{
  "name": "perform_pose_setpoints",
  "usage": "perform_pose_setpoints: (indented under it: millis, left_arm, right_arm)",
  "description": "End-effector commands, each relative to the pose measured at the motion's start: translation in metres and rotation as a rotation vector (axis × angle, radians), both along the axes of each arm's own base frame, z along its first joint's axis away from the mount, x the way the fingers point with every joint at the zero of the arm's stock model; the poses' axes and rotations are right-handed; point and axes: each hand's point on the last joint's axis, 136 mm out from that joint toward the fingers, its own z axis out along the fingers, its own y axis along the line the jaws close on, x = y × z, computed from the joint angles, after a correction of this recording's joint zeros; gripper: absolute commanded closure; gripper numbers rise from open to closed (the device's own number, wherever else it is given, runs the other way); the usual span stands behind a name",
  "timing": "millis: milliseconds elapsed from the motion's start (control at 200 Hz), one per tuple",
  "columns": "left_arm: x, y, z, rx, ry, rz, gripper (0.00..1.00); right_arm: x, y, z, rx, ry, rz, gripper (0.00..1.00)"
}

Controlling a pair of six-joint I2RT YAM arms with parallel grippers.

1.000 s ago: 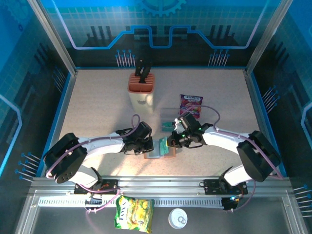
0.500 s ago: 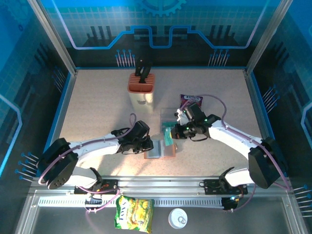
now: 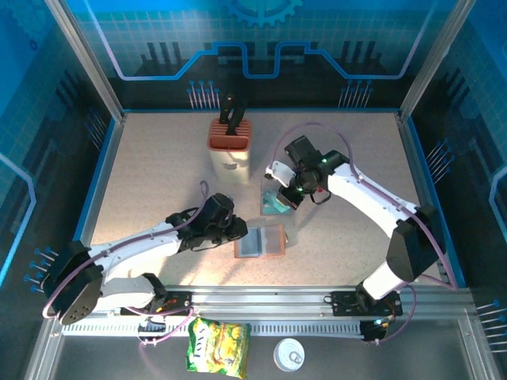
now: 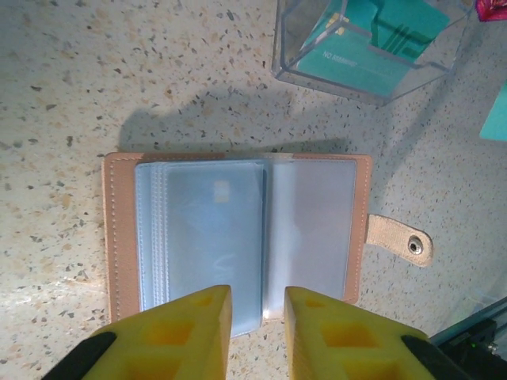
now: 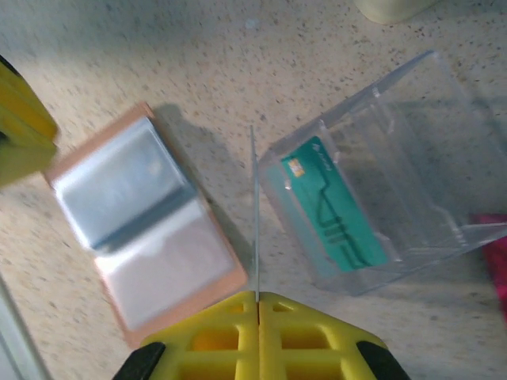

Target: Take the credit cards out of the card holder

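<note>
The right gripper is pinched tight on a credit card, held edge-on right at the rim of the clear tray. The card holder lies open and flat just ahead of the left gripper, whose jaws stand slightly parted, so that arm is nearer.

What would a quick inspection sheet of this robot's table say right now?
Surface: speckled beige table.
Job's things: card holder lying open; teal card in clear tray; second card edge-on in right gripper.
Clutter: knife block, purple packet, yellow snack bag off the table's near edge.
Grippers: left gripper open at the holder's edge; right gripper shut on second card.
Cables: purple cables looping along both arms.
Surroundings: blue-lit walls, metal frame.
</note>
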Motion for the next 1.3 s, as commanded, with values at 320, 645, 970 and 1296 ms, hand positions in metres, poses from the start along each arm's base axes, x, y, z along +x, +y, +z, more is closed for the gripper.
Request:
perform_pose_setpoints:
  millis: [320,645,970,1296]
  left_arm:
    - [-0.006,0.028,-0.002,0.032,-0.019,0.068,0.68]
    - [-0.007,0.034,-0.002,0.030,-0.023,0.085,0.68]
    - [-0.013,0.038,-0.012,0.010,-0.005,0.114,0.67]
    - [-0.013,0.030,-0.026,-0.013,0.025,0.098,0.66]
  right_arm:
    - [0.028,-0.010,-0.017,-0.254,-0.027,0.352,1.00]
    - [0.048,-0.006,-0.037,-0.300,0.010,0.381,1.00]
    - [0.048,-0.006,-0.069,-0.323,0.071,0.397,0.98]
    - [0.044,-0.007,-0.049,-0.313,0.006,0.345,0.82]
